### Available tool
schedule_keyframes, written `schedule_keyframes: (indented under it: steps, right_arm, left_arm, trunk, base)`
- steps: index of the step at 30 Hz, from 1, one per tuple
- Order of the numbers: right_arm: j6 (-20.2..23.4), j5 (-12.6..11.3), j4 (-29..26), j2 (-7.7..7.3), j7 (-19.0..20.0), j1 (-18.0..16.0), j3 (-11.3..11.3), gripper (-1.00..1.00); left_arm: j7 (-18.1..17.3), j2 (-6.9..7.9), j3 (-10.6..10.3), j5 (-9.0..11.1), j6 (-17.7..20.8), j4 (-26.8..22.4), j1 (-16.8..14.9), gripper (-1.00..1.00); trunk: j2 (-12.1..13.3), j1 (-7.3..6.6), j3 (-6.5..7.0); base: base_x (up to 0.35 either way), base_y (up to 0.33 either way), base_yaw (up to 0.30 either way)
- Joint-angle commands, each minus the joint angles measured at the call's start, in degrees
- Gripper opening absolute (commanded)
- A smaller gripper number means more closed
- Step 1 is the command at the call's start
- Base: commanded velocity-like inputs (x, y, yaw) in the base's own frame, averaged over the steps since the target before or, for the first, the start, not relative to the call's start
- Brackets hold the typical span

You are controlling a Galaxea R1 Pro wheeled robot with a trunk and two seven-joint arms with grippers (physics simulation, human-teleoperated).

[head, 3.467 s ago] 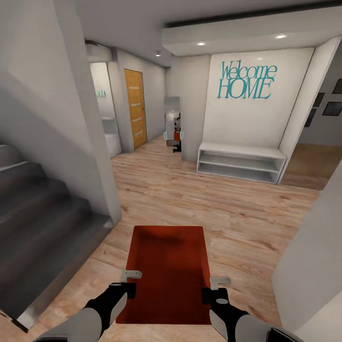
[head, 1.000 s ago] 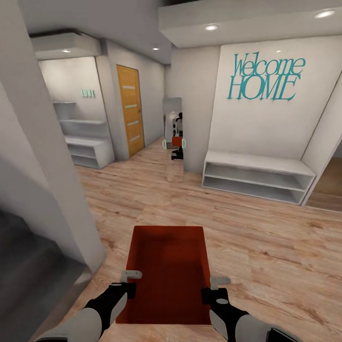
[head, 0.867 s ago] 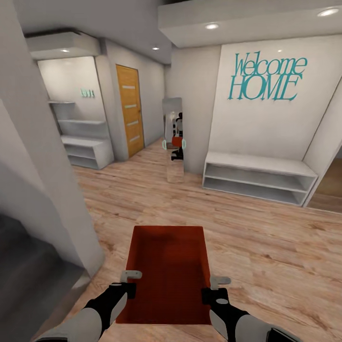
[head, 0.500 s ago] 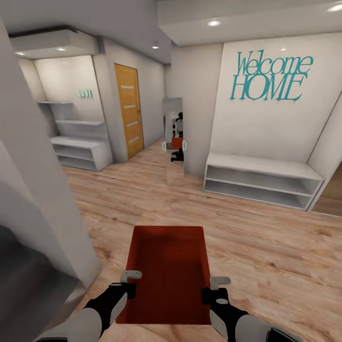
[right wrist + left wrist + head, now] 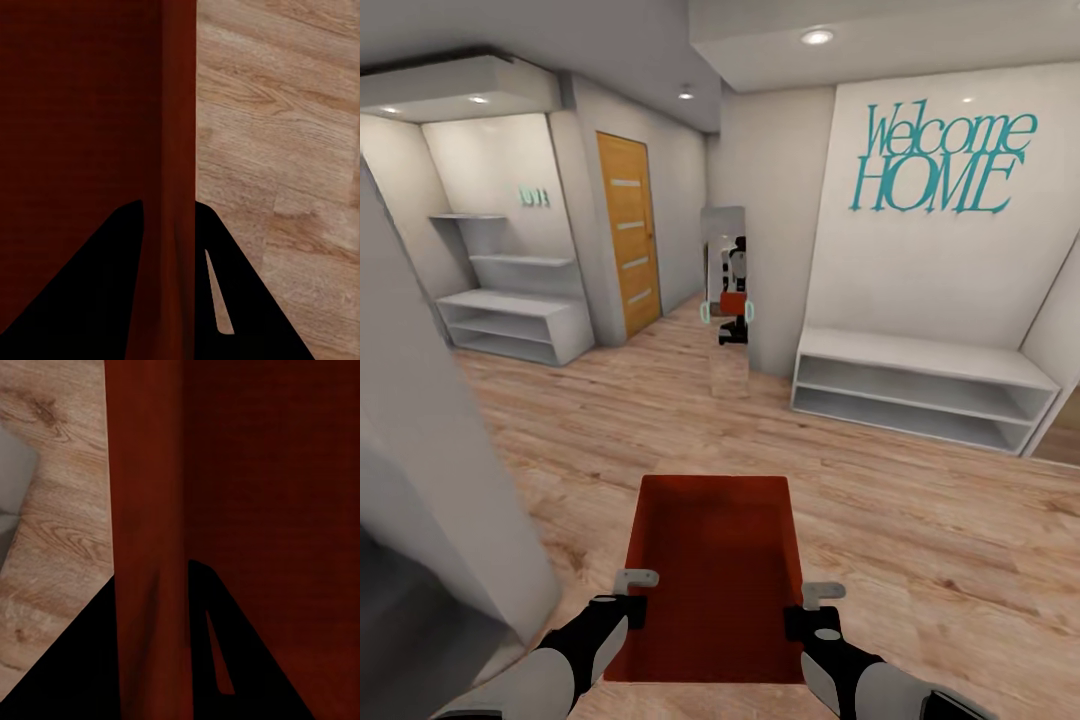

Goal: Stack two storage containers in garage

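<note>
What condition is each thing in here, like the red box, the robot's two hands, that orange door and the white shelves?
storage container: open-topped, looks empty, carried above the wood floor.
left gripper: shut on the container's left wall.
right gripper: shut on the container's right wall.
orange door: closed.
white shelf unit under the Welcome HOME lettering: shelves look bare.
white shelf unit in the alcove: shelves look bare.
ceiling spotlights: lit.

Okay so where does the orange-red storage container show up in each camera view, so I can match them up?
Head view: storage container low centre, held at its side walls by the left pincer and right pincer.
Left wrist view: its wall runs up the middle.
Right wrist view: its wall runs up the middle.
Shared landmark: wood plank floor.
</note>
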Motion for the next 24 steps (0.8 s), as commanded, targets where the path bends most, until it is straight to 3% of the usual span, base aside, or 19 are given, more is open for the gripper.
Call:
schedule_keyframes:
  steps: [1,24]
  right_arm:
    - [-0.38,-0.45,0.02,-0.53,-0.95,-0.07,-0.16,-1.0]
    - [-0.46,-0.45,0.02,-0.52,-0.95,-0.07,-0.16,-1.0]
  left_arm:
    - [0.39,0.0,-0.92,0.0,0.41,0.09,0.01,-1.0]
    - [0.39,0.0,-0.94,0.0,0.41,0.09,0.01,-1.0]
  trunk:
    - [-0.08,0.05,-0.09]
    - [-0.08,0.05,-0.09]
  base:
    - [0.322,0.0,0.0]
    - [0.322,0.0,0.0]
